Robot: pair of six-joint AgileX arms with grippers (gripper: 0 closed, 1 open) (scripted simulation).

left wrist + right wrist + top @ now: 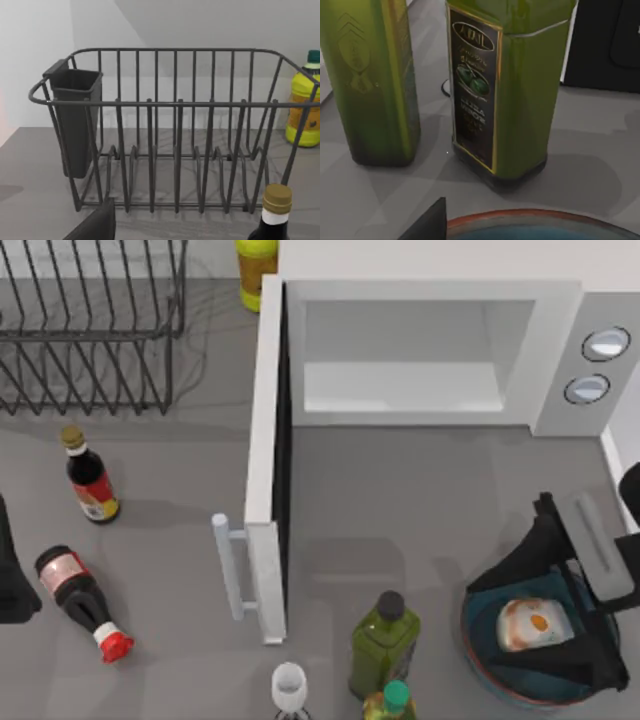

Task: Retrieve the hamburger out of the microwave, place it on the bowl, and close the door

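Grey table (420,500) holds one microwave (440,350), one bowl (490,665), one hamburger (535,625).

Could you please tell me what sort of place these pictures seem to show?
Probably a simulated kitchen counter: a white microwave with its door open, a wire dish rack, and olive oil bottles beside a bowl.

Illumination: even, moderately bright, diffuse.
Shadows: soft patch on the table (400,500) beside the open door (265,470); the dish rack (165,130) casts thin line shadows.
Glare: none.
Focus: right wrist view slightly soft on the olive oil bottle (507,90).
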